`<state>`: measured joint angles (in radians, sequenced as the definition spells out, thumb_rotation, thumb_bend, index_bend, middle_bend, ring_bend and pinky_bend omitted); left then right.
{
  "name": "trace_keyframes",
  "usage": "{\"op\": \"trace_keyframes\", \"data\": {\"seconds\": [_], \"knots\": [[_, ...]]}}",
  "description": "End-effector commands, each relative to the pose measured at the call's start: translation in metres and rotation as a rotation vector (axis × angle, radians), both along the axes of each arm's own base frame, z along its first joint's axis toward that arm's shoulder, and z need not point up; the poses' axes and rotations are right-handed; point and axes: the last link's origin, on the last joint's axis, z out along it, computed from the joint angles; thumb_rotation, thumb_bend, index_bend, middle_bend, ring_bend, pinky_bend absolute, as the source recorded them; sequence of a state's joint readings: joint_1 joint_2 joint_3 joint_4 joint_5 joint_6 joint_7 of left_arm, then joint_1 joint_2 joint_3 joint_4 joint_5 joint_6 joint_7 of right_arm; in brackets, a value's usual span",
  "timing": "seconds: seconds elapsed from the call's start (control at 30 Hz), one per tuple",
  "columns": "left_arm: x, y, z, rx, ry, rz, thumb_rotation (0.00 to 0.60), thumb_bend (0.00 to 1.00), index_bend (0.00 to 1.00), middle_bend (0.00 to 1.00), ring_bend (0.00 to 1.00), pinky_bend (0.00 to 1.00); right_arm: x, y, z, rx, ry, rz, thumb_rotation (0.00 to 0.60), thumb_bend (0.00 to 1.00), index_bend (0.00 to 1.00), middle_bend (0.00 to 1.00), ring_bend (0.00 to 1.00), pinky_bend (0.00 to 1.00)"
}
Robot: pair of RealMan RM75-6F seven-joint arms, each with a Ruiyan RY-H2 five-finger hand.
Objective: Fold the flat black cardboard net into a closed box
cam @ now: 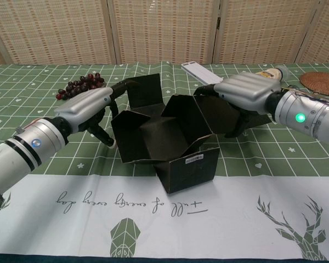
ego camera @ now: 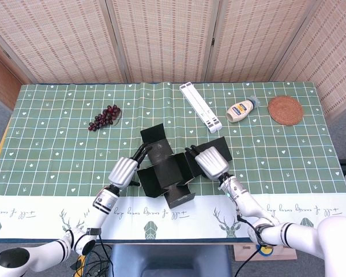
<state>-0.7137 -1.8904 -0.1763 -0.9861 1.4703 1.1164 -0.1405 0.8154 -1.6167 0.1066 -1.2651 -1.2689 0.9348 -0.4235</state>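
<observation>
The black cardboard net (ego camera: 164, 168) (cam: 163, 138) lies mid-table, half folded, its left, right and front flaps raised around the base and the back flap leaning away. My left hand (ego camera: 126, 171) (cam: 90, 104) presses its stretched fingers against the outside of the left flap, which stands nearly upright. Over on the other side, my right hand (ego camera: 210, 162) (cam: 244, 91) grips the right flap, fingers over its top and thumb beneath. A white label shows on the front flap (cam: 189, 169).
A bunch of grapes (ego camera: 104, 117) (cam: 79, 85) lies back left. Behind the net are a white slatted strip (ego camera: 200, 107) (cam: 200, 71), a mayonnaise bottle (ego camera: 242, 109) (cam: 268, 73) and a woven coaster (ego camera: 285, 110) (cam: 321, 83). The green checked cloth (ego camera: 46, 144) covers the table.
</observation>
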Motion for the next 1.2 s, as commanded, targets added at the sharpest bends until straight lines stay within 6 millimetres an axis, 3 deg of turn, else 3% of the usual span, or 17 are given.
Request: {"op": "trace_keyframes", "data": {"seconds": [0.03, 0.73, 1.2], "knots": [[0.007, -0.002, 0.005, -0.032, -0.042, -0.023, 0.600, 0.10, 0.00, 0.00, 0.49, 0.82, 0.005, -0.001, 0.004, 0.012, 0.033, 0.033, 0.600, 0.30, 0.22, 0.29, 0.80, 0.95], [0.023, 0.000, -0.001, -0.337, -0.197, 0.091, 0.600, 0.10, 0.00, 0.00, 0.47, 0.82, 0.027, -0.010, 0.025, 0.094, 0.243, 0.237, 0.600, 0.32, 0.22, 0.29, 0.80, 0.95], [0.018, 0.003, -0.006, -0.496, -0.220, 0.209, 0.600, 0.10, 0.00, 0.00, 0.47, 0.82, 0.032, -0.006, 0.030, 0.136, 0.298, 0.409, 0.600, 0.33, 0.22, 0.30, 0.81, 0.96]]}}
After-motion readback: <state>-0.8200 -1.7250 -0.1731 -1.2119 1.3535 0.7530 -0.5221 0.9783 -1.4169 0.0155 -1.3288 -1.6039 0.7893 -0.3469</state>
